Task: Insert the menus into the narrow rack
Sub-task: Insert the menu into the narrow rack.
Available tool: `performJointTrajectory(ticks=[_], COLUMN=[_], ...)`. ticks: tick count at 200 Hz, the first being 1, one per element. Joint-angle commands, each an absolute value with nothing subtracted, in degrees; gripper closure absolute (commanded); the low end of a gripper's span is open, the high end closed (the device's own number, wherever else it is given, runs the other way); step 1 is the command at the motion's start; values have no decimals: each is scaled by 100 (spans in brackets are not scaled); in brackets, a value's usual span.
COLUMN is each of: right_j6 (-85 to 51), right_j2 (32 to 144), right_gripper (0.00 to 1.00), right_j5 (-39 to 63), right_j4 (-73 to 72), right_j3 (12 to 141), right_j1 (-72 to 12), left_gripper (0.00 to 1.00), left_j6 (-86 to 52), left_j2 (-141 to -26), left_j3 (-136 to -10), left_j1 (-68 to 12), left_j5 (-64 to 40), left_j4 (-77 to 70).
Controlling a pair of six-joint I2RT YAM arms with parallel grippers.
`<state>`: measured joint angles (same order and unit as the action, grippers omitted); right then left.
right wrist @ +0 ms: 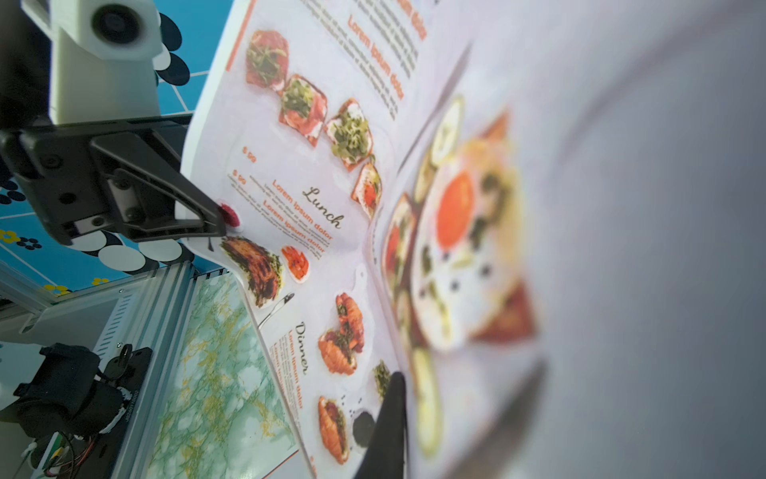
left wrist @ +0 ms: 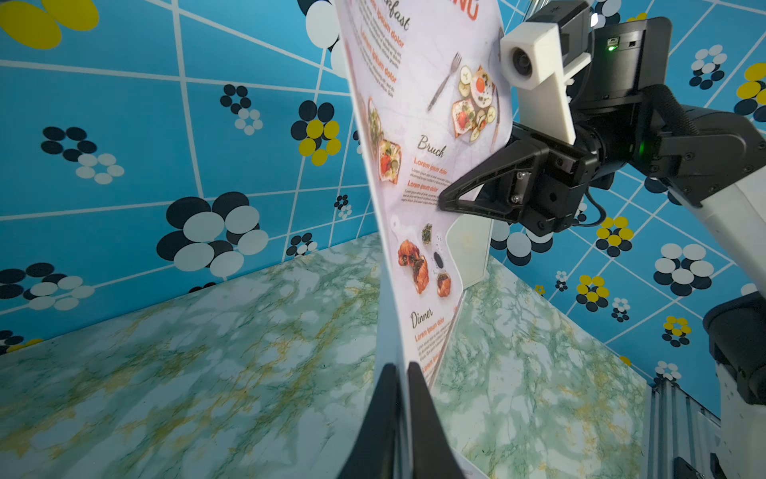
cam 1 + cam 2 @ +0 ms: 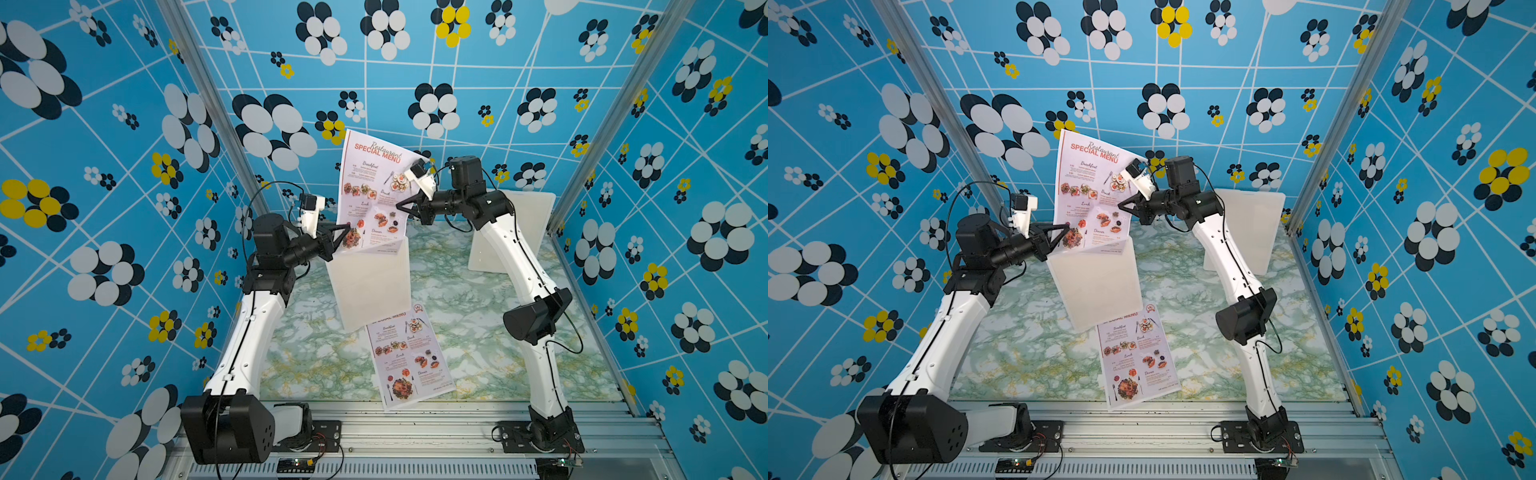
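Both left claw (image 3: 348,228) and right claw (image 3: 398,205) pinch the raised menu (image 3: 371,183); ease its bottom edge squarely into the rack (image 3: 370,286)

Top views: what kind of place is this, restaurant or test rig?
Likely a lab robot cell: flower-print walls on a metal frame, left arm and right arm bolted to a rail, marble-look tabletop.

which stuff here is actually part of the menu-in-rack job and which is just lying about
Part of the job:
glossy pale-pink rectangular menu sheet, pinched upright by the left tool and right tool
second pale-pink menu sheet, flat on the green marble-pattern table
narrow white upright rack, centre

Lying about:
other white upright stand, back right, untouched
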<state>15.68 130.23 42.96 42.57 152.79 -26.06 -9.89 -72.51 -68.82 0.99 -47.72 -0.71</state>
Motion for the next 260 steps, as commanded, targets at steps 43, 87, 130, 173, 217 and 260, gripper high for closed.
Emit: performJointTrajectory(ticks=[43, 87, 130, 173, 217, 260], right_j6=[1489, 1311, 1404, 1532, 1801, 2123], right_j2=[12892, 12611, 12686, 12622, 12569, 12596], right_gripper=[58, 60, 90, 95, 96, 96], right_j5=[4487, 4723, 4545, 4484, 4353, 4424], right_j4=[4100, 3839, 3895, 3917, 3968, 4145], right_j3=[14978, 14374, 14479, 14509, 14550, 14677], right_j1=[-2581, -2593, -2592, -2593, -2593, -2592], left_gripper=[89, 90, 93, 96, 85, 81], left_j6=[-850, -827, -752, -586, -484, -469], left_j2=[-6950, -6958, -6894, -6868, -6726, -6621], left_j3=[-6543, -6537, -6489, -6472, -6303, -6236], left_j1=[53, 53, 53, 51, 53, 53], left_j5=[-4687, -4650, -4597, -4457, -4250, -4128], left_j4=[-61, -63, 16, 235, 363, 438])
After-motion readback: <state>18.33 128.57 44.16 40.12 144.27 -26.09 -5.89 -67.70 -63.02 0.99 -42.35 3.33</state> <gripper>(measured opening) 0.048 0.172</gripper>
